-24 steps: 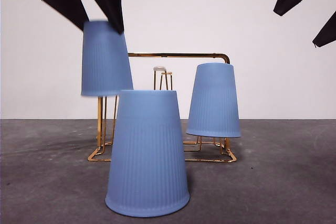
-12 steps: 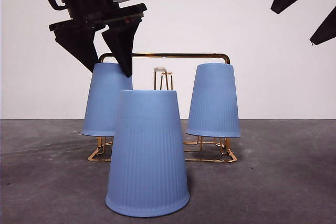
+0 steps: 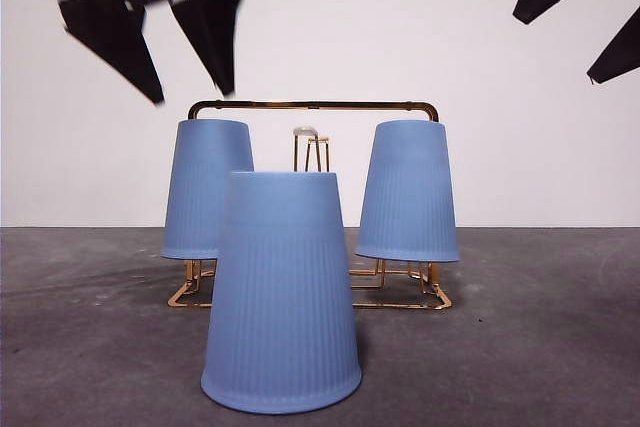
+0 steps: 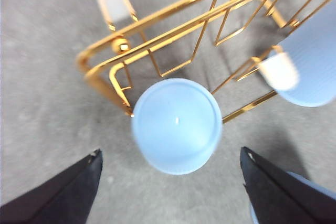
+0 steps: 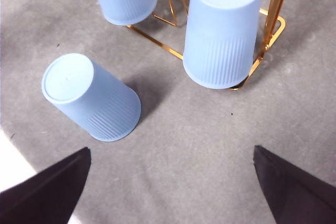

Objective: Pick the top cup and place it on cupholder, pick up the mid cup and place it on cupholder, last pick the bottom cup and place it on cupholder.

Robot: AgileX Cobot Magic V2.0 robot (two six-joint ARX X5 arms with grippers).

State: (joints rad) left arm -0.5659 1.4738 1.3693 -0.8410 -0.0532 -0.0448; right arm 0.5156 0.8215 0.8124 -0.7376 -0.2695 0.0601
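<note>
The table, a dark grey surface, carries everything, and the cupholder stands on it toward the back, its gold arched frame spanning two inverted blue cups. In the front view the last cup stands upside down on the table just in front of the rack, at about 6 o'clock from the middle of its frame, touching no wire. The right-hand cup hangs on a prong at roughly 3 o'clock, and the newly placed cup sits at 9 o'clock — a second ago it was held in the air above that side, half a second ago it was being lowered with the jaws still around its top, and now it rests on its own. The left gripper has let go and risen clear: its jaws are spread wide and empty, up at 11 o'clock, with the freed cup directly below them in the left wrist view. The right gripper waits with its jaws apart and holding nothing, the standing cup and the rack below it. Smallest of all, a free white-tipped prong shows between the two hung cups — judged from this, two cups are done and only the one on the table remains.
</note>
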